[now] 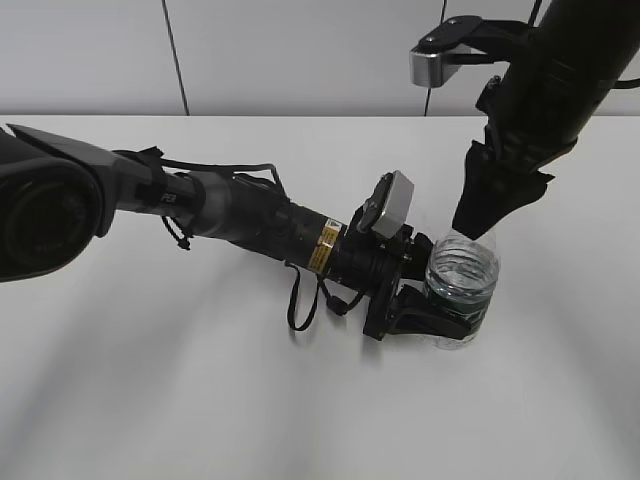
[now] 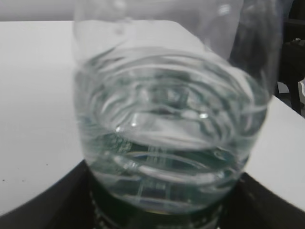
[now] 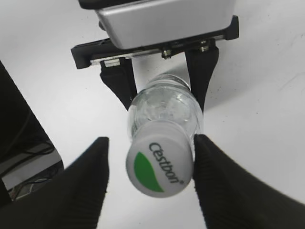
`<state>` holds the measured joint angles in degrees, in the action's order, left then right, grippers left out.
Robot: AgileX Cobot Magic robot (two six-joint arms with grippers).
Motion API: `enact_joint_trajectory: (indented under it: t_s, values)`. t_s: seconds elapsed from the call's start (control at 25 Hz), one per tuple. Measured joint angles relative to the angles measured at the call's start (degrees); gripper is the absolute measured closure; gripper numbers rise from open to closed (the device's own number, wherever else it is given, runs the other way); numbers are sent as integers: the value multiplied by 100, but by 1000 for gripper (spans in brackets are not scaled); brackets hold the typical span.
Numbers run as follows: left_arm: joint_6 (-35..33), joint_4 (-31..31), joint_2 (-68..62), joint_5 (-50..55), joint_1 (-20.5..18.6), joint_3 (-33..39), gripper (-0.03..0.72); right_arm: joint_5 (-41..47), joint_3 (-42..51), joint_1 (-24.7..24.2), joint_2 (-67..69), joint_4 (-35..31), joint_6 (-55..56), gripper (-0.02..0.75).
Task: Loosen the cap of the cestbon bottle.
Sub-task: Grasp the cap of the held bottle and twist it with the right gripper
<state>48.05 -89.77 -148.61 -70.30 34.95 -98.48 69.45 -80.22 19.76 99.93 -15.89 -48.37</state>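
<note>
white table (image 1: 200, 400) under even light, pale panelled wall (image 1: 300, 50) behind.

- The cap (image 3: 159, 168) is seen as white, with a green leaf-shaped patch and dark "Cestbon" lettering printed on its top.
- The cestbon bottle (image 1: 461, 277) is shown as clear and colourless, with ribbed rings and a greenish tint low in the left wrist view, where a dark green band is seen at its base.
- The table (image 1: 200, 400) is plain white.
- The left gripper (image 1: 440, 318) is black, and a silver-grey camera housing (image 1: 392, 205) and a yellow label (image 1: 326, 248) are carried on its arm.
- The right gripper (image 3: 150, 179) is matte black, with finely ridged pads (image 3: 86, 186).
- The wall (image 1: 300, 50) is pale grey, crossed by dark seams.
</note>
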Motion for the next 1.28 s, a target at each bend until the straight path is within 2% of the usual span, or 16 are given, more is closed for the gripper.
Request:
enact_joint_trajectory:
  t_s: [0.08,0.16,0.48,0.92,1.0,1.08,1.28]
  values:
    - [2,0,0,0,0,0,184,0,0,0,0,-136,333,215]
    - [2,4,0,0,0,0,184,0,0,0,0,-243,966,177]
    - [6,4,0,0,0,0,184,-219,0,0,-108,-54,4950,151]
    - [6,4,0,0,0,0,184,-133,0,0,-115,39,5720,150]
    - [6,4,0,0,0,0,184,-121,0,0,-115,66,5731,165]
    - [6,4,0,0,0,0,184,-102,0,0,-115,77,5738,214]
    - [6,4,0,0,0,0,184,-103,0,0,-115,107,5659,410]
